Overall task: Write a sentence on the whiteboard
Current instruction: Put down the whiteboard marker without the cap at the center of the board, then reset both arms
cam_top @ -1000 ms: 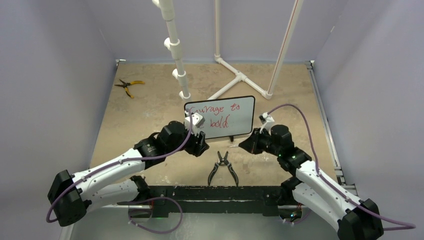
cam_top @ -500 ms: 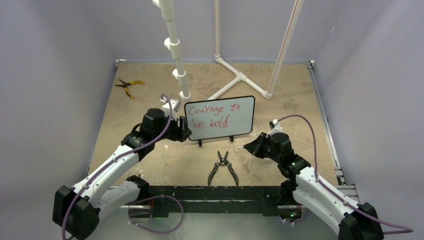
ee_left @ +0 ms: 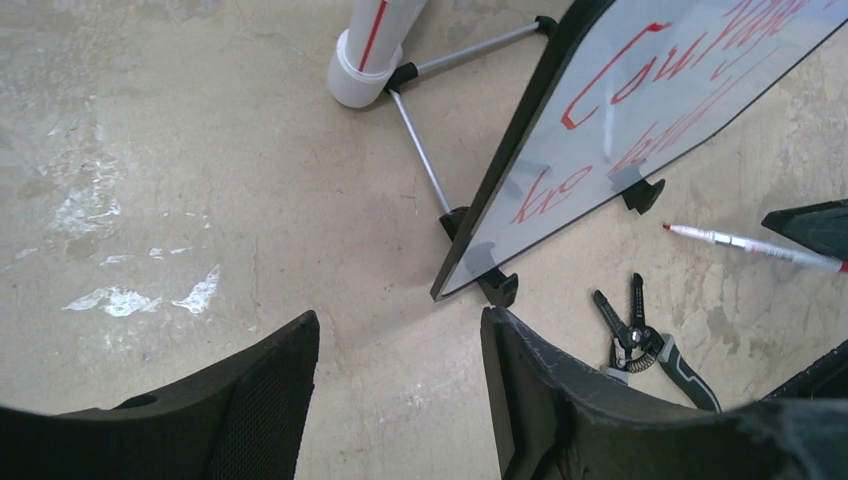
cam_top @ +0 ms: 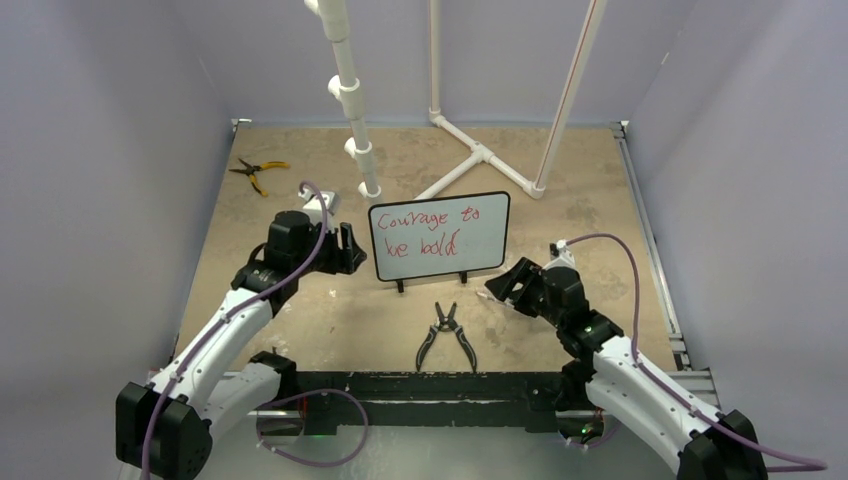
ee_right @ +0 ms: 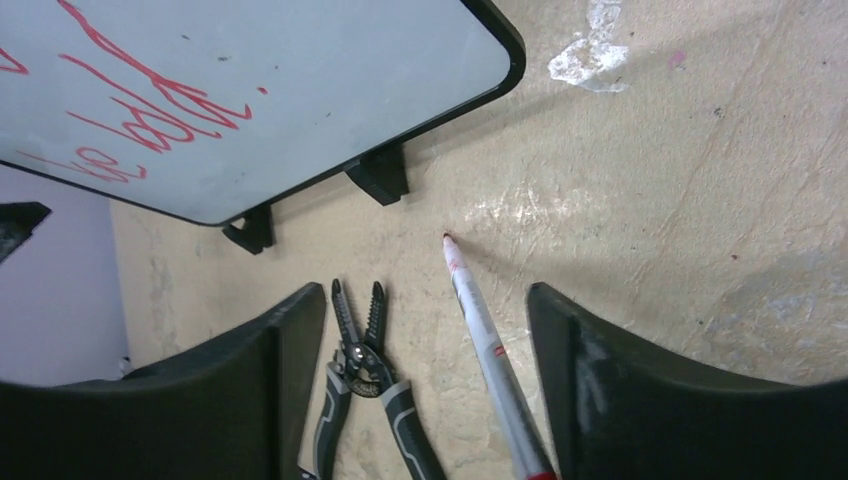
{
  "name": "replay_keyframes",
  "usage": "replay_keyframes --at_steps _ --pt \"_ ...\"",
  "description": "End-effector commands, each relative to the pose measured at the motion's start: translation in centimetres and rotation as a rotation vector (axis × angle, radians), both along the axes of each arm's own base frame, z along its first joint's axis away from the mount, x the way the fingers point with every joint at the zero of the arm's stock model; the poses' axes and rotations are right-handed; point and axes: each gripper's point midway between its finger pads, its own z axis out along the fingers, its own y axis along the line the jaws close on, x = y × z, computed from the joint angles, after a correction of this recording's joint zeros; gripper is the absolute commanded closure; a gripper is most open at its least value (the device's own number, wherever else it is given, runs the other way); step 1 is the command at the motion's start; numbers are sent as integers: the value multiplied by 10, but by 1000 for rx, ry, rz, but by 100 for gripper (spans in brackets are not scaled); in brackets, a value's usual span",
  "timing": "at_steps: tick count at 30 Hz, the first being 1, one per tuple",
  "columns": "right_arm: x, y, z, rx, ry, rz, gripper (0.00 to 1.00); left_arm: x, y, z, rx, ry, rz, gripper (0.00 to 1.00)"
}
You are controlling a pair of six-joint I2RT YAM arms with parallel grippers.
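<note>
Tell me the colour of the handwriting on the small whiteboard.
Red marker handwriting on the black-framed white board; clearest in the top external view.

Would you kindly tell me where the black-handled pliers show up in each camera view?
Top external: the black-handled pliers lie at lower centre, just in front of the whiteboard.
Left wrist: the black-handled pliers are at lower right, below the whiteboard.
Right wrist: the black-handled pliers are at the bottom, left of centre, under the whiteboard.
Shared landmark: the whiteboard.
</note>
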Motion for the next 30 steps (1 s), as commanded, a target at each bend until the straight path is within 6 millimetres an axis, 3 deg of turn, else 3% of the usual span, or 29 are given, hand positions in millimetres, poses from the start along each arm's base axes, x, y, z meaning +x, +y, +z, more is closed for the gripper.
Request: replay_keyframes --at_steps 1,6,10,15,19,24,27,30 --pt "9 -7 12 2 -36 -62 20 13 9 28 -7 -86 38 40" --pt "16 -18 19 -21 -41 -137 7 17 24 35 10 -115 105 38" --pt "28 -36 40 -89 -98 -218 4 20 38 41 35 -141 178 37" --pt "46 -52 87 -155 -251 -279 4 20 67 63 89 -233 312 34" --pt "57 -61 140 -225 -441 -282 5 16 88 87 106 -331 413 32" --pt "49 -68 200 -321 -733 -219 7 9 108 117 82 -416 528 14" --pt "39 -77 221 -357 -843 -234 7 4 121 130 90 -439 599 11" --pt "31 -84 228 -340 -889 -265 6 0 128 135 88 -458 634 9"
